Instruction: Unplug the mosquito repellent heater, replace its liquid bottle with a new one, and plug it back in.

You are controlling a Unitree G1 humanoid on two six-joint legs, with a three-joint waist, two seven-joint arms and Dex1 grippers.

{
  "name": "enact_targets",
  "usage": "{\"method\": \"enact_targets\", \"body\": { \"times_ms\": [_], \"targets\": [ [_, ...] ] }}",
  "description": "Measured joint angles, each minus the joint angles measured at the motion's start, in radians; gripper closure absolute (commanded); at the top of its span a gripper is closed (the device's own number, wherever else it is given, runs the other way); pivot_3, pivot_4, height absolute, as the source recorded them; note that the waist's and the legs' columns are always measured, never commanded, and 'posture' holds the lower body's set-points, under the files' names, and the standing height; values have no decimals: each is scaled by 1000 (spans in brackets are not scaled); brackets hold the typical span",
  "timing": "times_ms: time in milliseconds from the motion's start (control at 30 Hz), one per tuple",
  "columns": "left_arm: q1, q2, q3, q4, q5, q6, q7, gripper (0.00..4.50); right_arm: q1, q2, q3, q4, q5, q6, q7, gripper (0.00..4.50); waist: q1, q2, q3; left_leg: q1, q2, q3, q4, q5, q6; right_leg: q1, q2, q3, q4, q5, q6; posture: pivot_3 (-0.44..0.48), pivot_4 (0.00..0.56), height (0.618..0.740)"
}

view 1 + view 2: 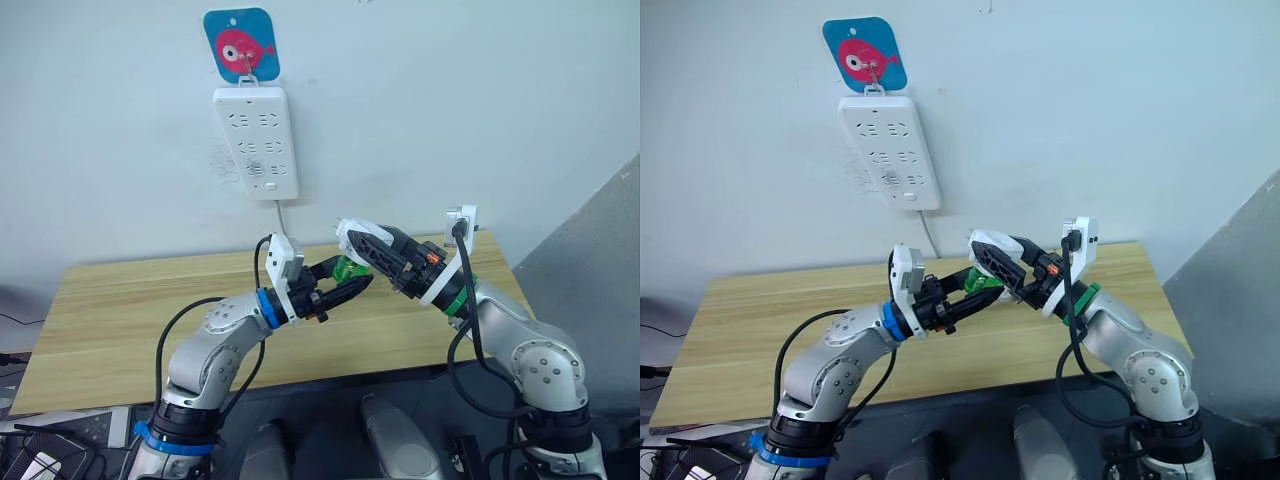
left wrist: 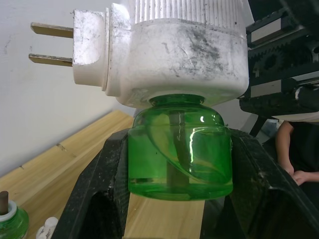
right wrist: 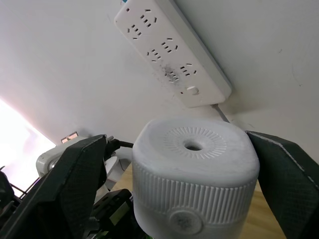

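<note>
It looks like a plain test room: a bare white wall (image 1: 450, 100), a long white plastic power strip (image 1: 257, 140) hung under a blue fish hook card (image 1: 241, 44), and a light wooden table (image 1: 120, 310).

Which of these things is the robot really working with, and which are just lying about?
In use:
- mosquito repellent heater, unplugged, in right claw
- green bottle under it, in left claw
- power strip on the wall
- second green bottle

Just there:
- fish hook plate
- wooden table

Silver-grey arms w/ loose black cables; left arm (image 1: 215, 345) has blue wrist ring, right arm (image 1: 520, 345) a green one. White camera box per wrist; black grippers, left gripper (image 1: 345, 290), right gripper (image 1: 370, 245).
</note>
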Motion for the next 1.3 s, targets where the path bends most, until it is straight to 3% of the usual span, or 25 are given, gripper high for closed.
{"method": "enact_targets", "body": {
  "times_ms": [367, 467, 567, 933, 967, 1133, 1300],
  "targets": [
    [-2, 1, -4, 0, 2, -3, -2, 2229, -11, 11, -11, 2, 0, 29, -1, 0, 0, 0, 0, 0, 0, 0, 0, 0, 0, 0, 0, 0, 0, 0, 0, -268, 191, 733],
    [-3, 2, -7, 0, 5, -6, -6, 2229, -11, 16, -16, 5, 0, 33, -3, 538, 0, 0, 0, 0, 0, 0, 0, 0, 0, 0, 0, 0, 0, 0, 0, -269, 191, 733],
    [-5, 2, -8, 0, 13, -12, -13, 2229, -12, 19, -21, 17, 0, 35, -4, 1470, 0, 0, 0, 0, 0, 0, 0, 0, 0, 0, 0, 0, 0, 0, 0, -269, 190, 733],
    [-9, -8, -6, 3, 22, -15, -10, 2229, -12, 12, -24, 18, 1, 39, 2, 1492, 0, 0, 0, 0, 0, 0, 0, 0, 0, 0, 0, 0, 0, 0, 0, -270, 189, 733],
    [-11, -10, -5, 7, 22, -14, -10, 1497, -12, 11, -25, 18, 2, 39, 3, 1492, 0, 0, 0, 0, 0, 0, 0, 0, 0, 0, 0, 0, 0, 0, 0, -270, 189, 733],
    [-45, 6, -17, 27, 65, -26, 8, 25, -13, -5, -8, 16, 24, 60, 31, 1492, -2, 0, 0, 0, 0, 0, 0, 0, 0, 0, 0, 0, 0, 0, 0, -276, 190, 733],
    [38, 122, -2, 12, 88, -24, -3, 0, -12, -48, -6, 6, -11, 52, 47, 1493, -5, 0, 0, 0, 0, 0, -1, 0, 0, -1, 0, 0, 0, 0, 0, -269, 192, 733]
  ]
}}
